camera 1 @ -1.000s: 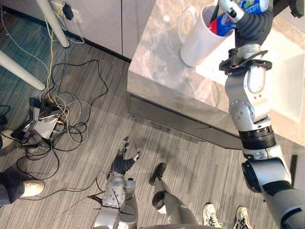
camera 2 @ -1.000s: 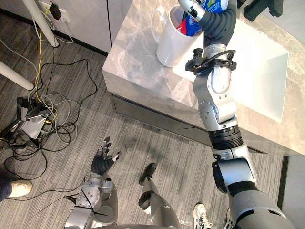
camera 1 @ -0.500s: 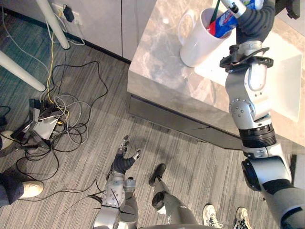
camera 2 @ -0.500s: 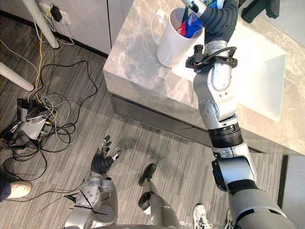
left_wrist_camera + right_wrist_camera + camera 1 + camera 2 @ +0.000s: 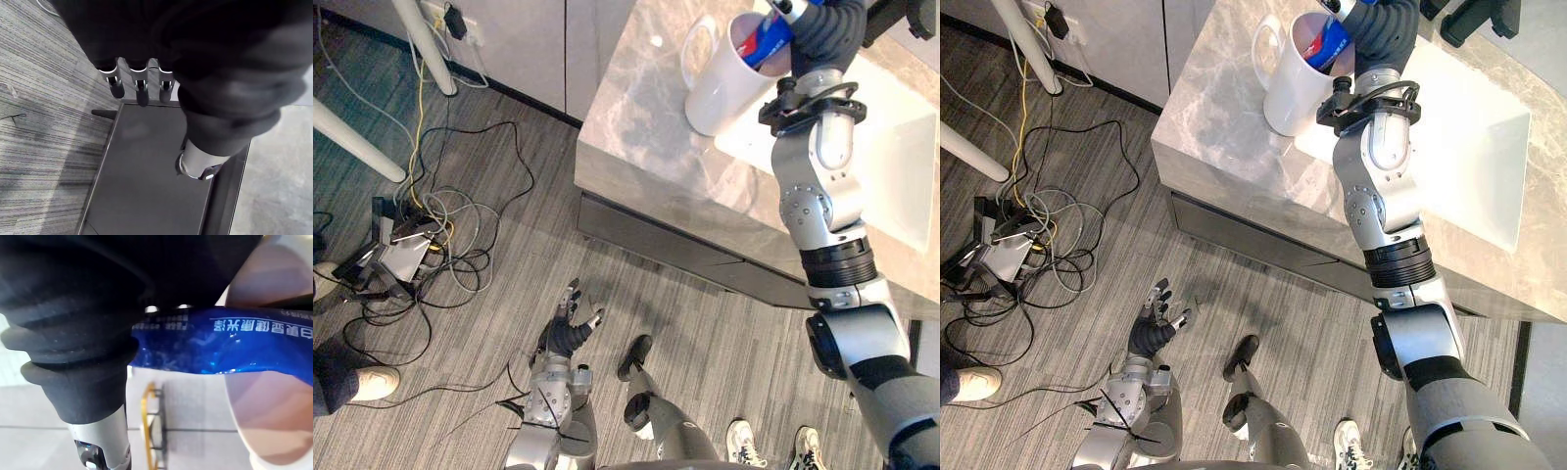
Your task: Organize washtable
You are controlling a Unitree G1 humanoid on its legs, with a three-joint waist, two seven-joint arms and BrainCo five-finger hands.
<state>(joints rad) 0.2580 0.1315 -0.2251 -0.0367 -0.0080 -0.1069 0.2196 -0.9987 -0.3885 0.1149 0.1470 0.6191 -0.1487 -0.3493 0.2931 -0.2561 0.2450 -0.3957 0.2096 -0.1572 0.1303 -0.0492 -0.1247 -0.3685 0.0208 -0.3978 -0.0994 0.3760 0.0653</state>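
Observation:
A white mug (image 5: 722,86) with a handle stands on the grey marble washtable (image 5: 636,127), next to the white basin (image 5: 901,166). My right hand (image 5: 1386,24) reaches over the mug from above, open against a blue and red toothpaste tube (image 5: 762,37). The tube's red end slants down inside the mug's mouth. In the right wrist view the blue tube (image 5: 220,345) runs across under the hand's dark cover (image 5: 88,333), over the mug's rim (image 5: 274,401). My left hand (image 5: 570,328) hangs low over the floor, fingers (image 5: 139,90) straight and holding nothing.
A tangle of cables and a power strip (image 5: 406,245) lies on the floor at the left, near white table legs (image 5: 421,44). A person's shoe (image 5: 367,384) shows at the lower left. A dark object (image 5: 1474,20) sits at the washtable's back. A yellow wire rack (image 5: 149,426) stands behind the mug.
My right hand has moved farther over the mug, and the tube's red end has sunk deeper into it. The left hand has moved a little.

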